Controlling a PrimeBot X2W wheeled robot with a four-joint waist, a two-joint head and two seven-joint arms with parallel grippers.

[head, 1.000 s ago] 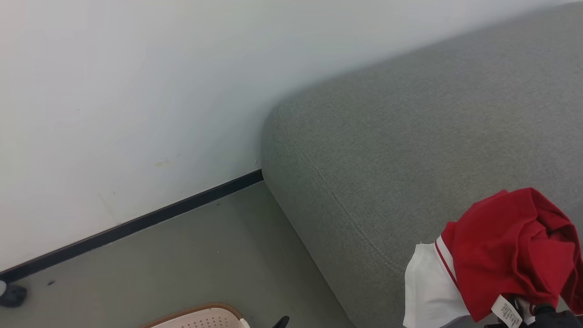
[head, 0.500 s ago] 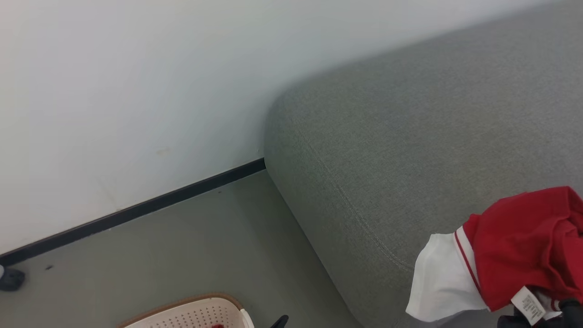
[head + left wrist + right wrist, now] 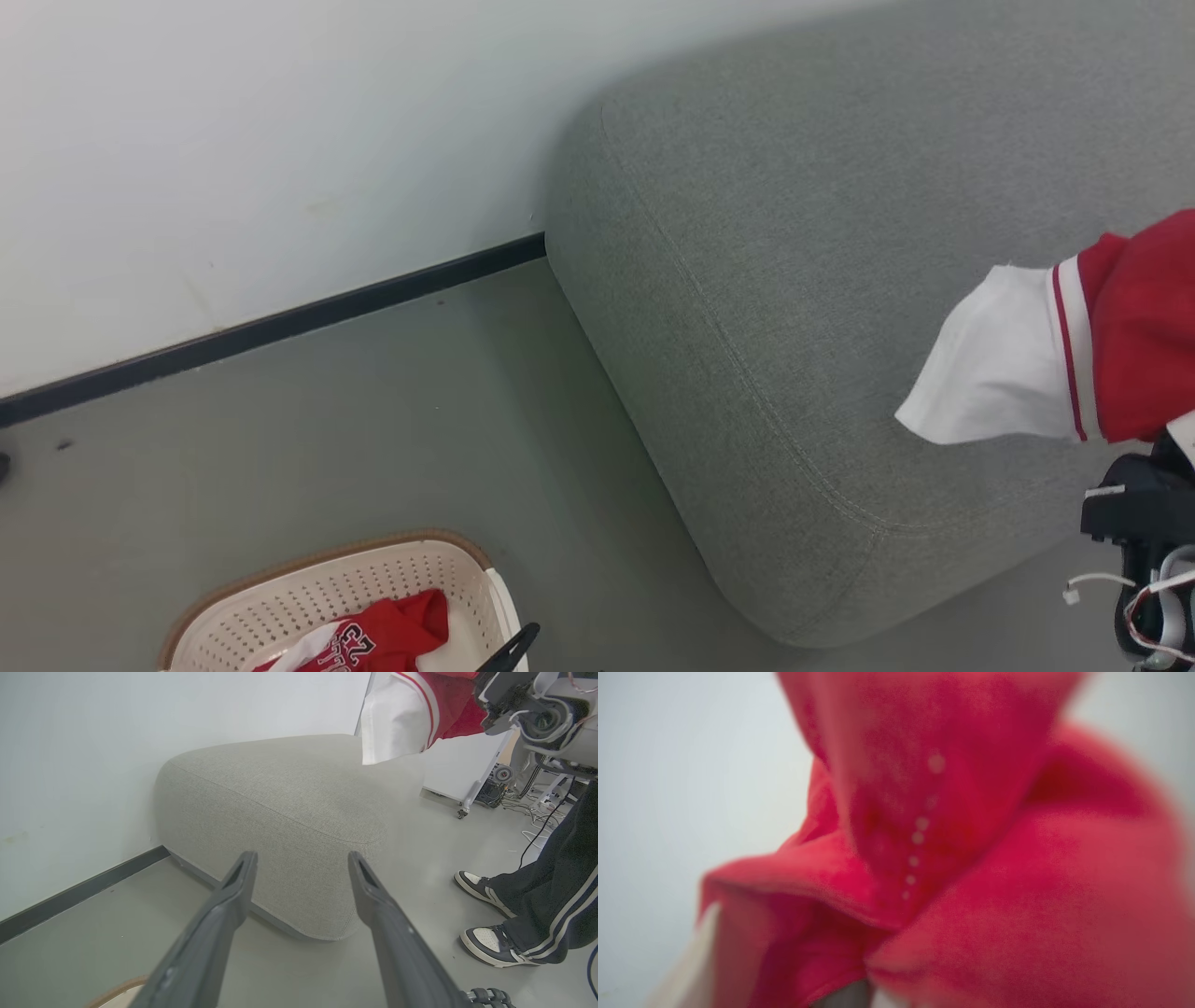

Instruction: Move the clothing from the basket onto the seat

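Red fabric sports garment (image 3: 1120, 336) with a white panel and striped trim hangs from the right gripper (image 3: 1162, 457) in the head view, clear above the grey fabric-upholstered seat (image 3: 794, 233). Measured against the seat's stitched seam, it sits farther in over the cushion than a second ago, though the camera has also tipped down; the drop looks close. That tilt brings in the cream-white perforated plastic basket (image 3: 373, 579) on the floor, with a second red garment (image 3: 392, 635) inside, so another trip remains. Its dark lettering lies upside down: the digits 23 can be made out, the rest is too small. In the left wrist view the left gripper (image 3: 301, 856) is spread wide, holding nothing, aimed at the seat; a person in dark-and-white sneakers (image 3: 493, 947) stands nearby. In the right wrist view blurred red cloth presses on the lens and buries the fingers, so I judge the right gripper clamped on the garment; no writing is legible.
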